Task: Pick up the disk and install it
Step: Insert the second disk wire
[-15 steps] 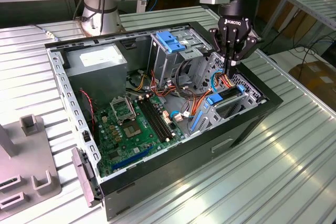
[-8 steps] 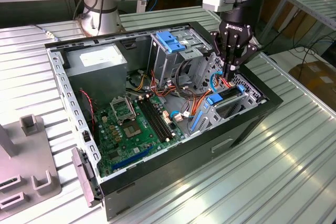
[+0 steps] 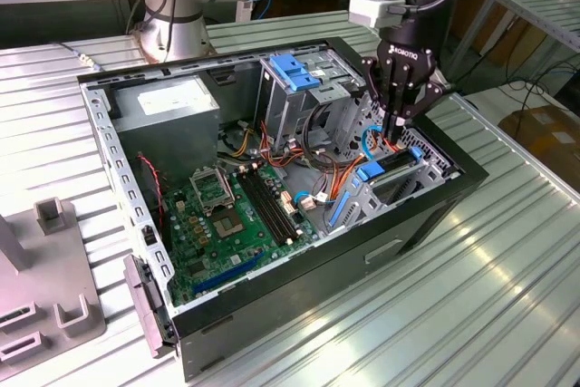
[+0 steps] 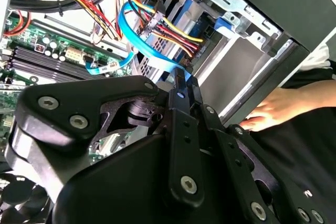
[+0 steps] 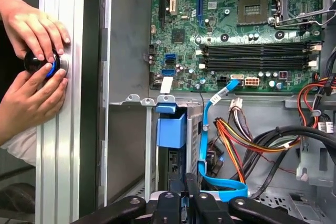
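Observation:
The disk, dark with a blue plastic carrier, stands on edge inside the lower drive cage at the front of the open computer case, on the exterior view's right. In the first wrist view the blue carrier shows end-on in the cage slot. My gripper hangs beside the disk with its tips at the loop of the blue cable. Both wrist views show the black fingers pressed close together, shut on the blue cable. Whether the tips touch the disk I cannot tell.
Blue, orange and yellow cables run right beside the cage. The motherboard, the grey power-supply box and an upper cage with a blue latch fill the case. A person's hands hold a black knob on the ribbed table next to the case.

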